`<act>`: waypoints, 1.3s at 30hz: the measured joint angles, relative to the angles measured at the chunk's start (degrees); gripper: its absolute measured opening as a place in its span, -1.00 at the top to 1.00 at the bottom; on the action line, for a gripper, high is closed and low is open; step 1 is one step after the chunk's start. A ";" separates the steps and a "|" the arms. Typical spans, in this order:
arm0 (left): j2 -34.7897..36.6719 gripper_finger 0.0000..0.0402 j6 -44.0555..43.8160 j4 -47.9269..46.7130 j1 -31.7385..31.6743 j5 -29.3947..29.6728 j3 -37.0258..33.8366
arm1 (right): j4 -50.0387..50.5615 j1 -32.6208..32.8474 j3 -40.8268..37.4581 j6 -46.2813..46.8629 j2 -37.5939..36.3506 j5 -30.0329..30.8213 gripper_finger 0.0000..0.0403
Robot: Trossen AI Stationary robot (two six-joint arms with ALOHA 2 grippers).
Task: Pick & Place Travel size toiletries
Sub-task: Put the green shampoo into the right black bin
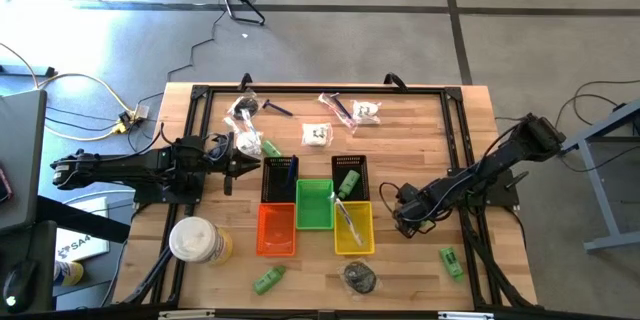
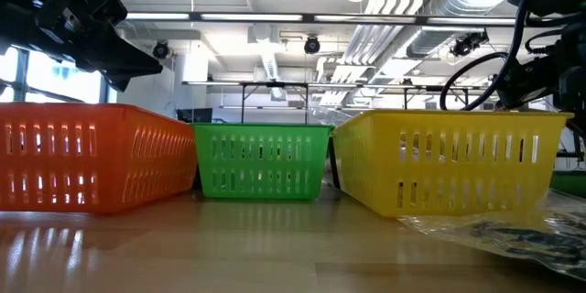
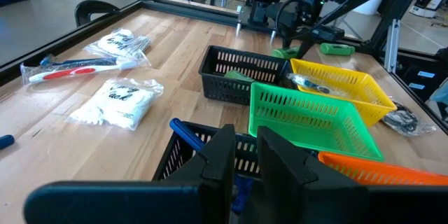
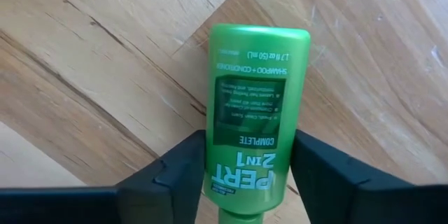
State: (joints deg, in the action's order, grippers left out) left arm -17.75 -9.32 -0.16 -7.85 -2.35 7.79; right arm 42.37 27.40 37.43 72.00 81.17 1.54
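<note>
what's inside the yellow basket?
The yellow basket holds one slim clear-wrapped stick lying diagonally, seen in the high view. In the left wrist view, its wall hides part of the floor, so smaller pieces can't be ruled out.

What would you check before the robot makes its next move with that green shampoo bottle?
1. Green bottle gripped on both sides by the right gripper: not yet.
2. Bottle lifted off the table: not yet.
3. Yellow basket close to that gripper, with room left inside: ok.
4. Left gripper out of the way, at the edge of a black basket: ok.
5. Which basket the bottle belongs in: cannot tell.
</note>
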 joint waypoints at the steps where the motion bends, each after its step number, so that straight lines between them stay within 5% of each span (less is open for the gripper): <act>1: -0.01 0.70 0.00 0.01 -0.01 0.02 0.00 | 0.00 0.00 0.00 0.05 0.00 0.00 0.11; 31: -0.01 0.70 -0.02 -0.01 -0.01 0.01 0.00 | -1.74 -0.02 2.48 -1.74 -0.74 0.12 0.21; 39: 0.02 0.70 0.00 0.02 -0.01 0.01 0.00 | 0.24 -0.02 6.32 -4.21 -6.28 7.93 0.22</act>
State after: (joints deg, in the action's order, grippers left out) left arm -17.74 -9.32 -0.14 -7.86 -2.34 7.79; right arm 42.61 27.38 43.75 67.79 74.88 9.47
